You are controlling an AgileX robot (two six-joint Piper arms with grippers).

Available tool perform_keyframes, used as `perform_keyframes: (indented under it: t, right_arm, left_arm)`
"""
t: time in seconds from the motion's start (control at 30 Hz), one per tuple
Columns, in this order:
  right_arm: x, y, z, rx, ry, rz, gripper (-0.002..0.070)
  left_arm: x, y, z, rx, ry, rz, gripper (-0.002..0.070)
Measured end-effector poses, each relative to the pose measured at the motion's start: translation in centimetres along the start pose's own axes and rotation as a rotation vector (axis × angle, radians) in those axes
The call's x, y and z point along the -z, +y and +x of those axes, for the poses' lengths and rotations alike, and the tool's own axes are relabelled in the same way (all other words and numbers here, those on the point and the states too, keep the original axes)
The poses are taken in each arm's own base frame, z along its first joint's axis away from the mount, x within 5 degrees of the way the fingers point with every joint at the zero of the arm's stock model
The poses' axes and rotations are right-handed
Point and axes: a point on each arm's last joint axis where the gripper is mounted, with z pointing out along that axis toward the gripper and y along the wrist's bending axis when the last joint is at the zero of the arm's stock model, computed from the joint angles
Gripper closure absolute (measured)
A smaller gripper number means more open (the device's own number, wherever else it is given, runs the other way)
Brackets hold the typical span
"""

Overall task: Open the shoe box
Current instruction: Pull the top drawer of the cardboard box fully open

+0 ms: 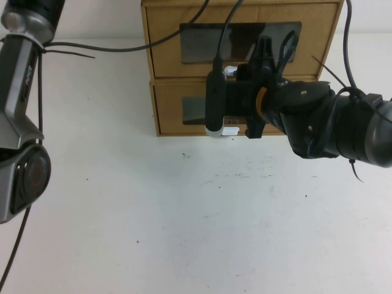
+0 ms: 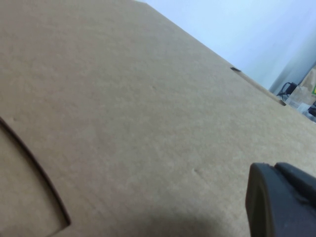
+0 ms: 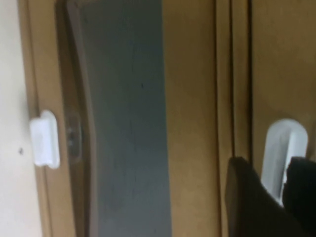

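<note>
Two brown cardboard shoe boxes with dark windows stand stacked at the back of the table, the upper box [image 1: 164, 49] on the lower box [image 1: 166, 113]. Each front carries a white handle: the upper handle [image 3: 284, 148] and the lower handle [image 3: 44, 139], also seen as lower handle [image 1: 229, 130]. My right gripper [image 1: 272, 56] is up against the upper box's front. It is open, with its dark fingers [image 3: 247, 197] on either side of the upper handle and close to it. My left gripper [image 2: 281, 202] hovers just over a flat cardboard face [image 2: 148, 98]. Only part of it shows.
The left arm [image 1: 21, 122] rises along the left edge of the white table [image 1: 184, 214]. The right arm [image 1: 343, 125] and its cables reach in from the right and cover part of both box fronts.
</note>
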Motion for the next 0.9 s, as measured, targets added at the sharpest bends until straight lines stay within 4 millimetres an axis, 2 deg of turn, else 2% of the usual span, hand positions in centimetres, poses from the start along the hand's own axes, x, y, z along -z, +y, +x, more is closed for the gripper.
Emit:
perform_keyframes:
  t: [0.43,0.8,0.9]
  right_arm:
    - [0.0,-0.5,0.1,-0.002,0.020,0.022,0.0519]
    - [-1.3,-0.4,-0.2,-0.001,0.036,0.030,0.0520]
    - [-1.4,-0.4,-0.1,0.002,0.042,0.034,0.0541]
  left_arm:
    - [0.0,0.0,0.0,0.000,-0.001,-0.001,0.0681]
    - [0.0,0.0,0.0,0.000,-0.005,-0.003,0.0681]
    - [0.0,0.0,0.0,-0.001,-0.004,-0.005,0.0681]
